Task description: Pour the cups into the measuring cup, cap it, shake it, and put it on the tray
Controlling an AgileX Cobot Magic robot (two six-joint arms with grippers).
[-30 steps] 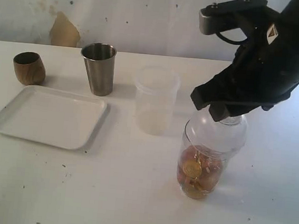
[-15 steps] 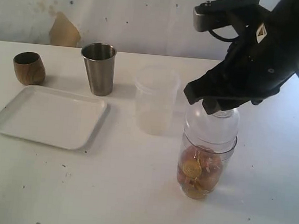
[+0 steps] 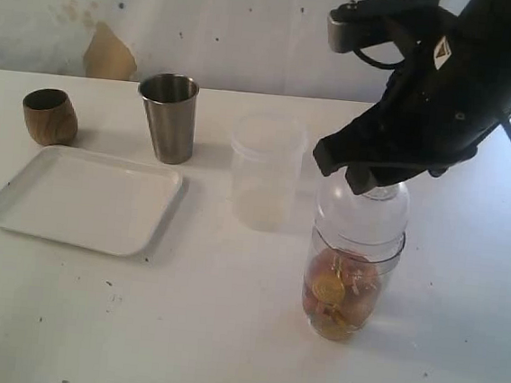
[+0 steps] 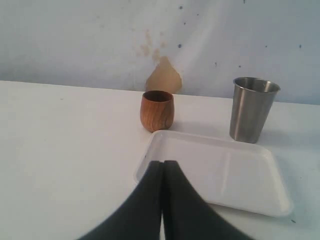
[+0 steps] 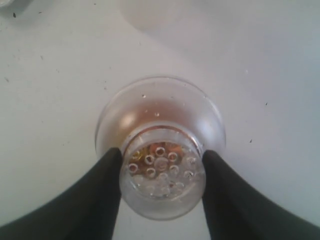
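Note:
The measuring cup (image 3: 341,295) stands on the table at the right, holding gold and brown pieces. A clear dome lid (image 3: 361,222) sits on its mouth. My right gripper (image 3: 378,187) is shut on the lid's short perforated neck (image 5: 162,172), one black finger (image 5: 102,185) on each side. The brown wooden cup (image 3: 49,116) and the steel tumbler (image 3: 168,117) stand upright behind the white tray (image 3: 83,198). My left gripper (image 4: 163,163) is shut and empty, well above the table in front of the tray, facing the wooden cup (image 4: 157,110) and the tumbler (image 4: 251,109).
A frosted plastic cup (image 3: 265,170) stands between the tumbler and the measuring cup, close to the right arm. A wall runs along the table's far edge. The left arm does not show in the exterior view.
The right gripper has carried the lid left and down. It hung tilted off to the right of the measuring cup's mouth and now sits square on it.

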